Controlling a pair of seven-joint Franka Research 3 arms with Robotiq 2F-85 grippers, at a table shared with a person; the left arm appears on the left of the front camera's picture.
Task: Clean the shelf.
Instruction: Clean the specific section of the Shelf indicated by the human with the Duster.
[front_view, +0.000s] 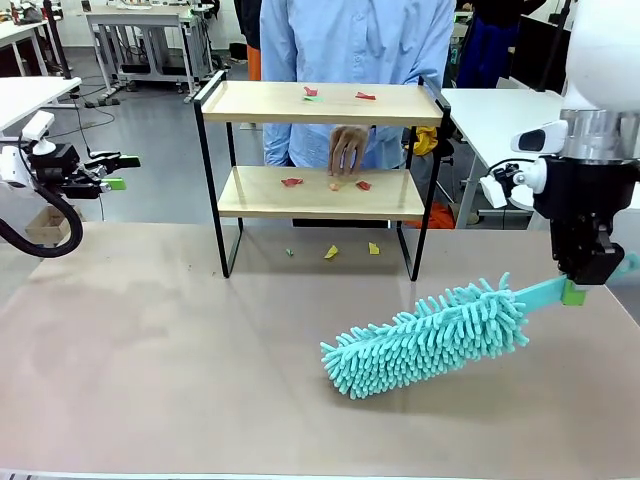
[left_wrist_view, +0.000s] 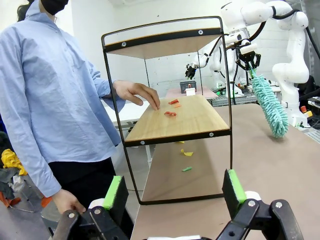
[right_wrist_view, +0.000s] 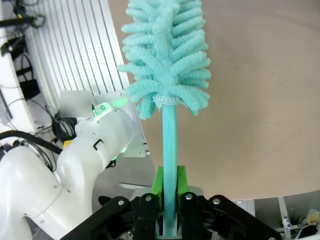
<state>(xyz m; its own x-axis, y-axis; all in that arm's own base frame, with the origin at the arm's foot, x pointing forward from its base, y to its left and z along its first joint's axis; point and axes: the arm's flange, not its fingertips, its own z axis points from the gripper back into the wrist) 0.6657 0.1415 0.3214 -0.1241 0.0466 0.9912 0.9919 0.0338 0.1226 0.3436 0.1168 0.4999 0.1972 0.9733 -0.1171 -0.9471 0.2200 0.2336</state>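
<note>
Frontally, the shelf (front_view: 320, 103) is noted toward the far edge of the table (front_view: 150, 350), long axis crosswise, ahead and left of the right gripper (front_view: 572, 292), which pinches the duster (front_view: 430, 340). At the left wrist, the left gripper (left_wrist_view: 175, 186) is seen spread and empty. At the right wrist, the duster handle is clamped.

The duster (right_wrist_view: 165, 55) is cut off by the right wrist view's top edge; scraps (front_view: 292, 182) on the shelf (front_view: 260, 202) are too small to tell.
</note>
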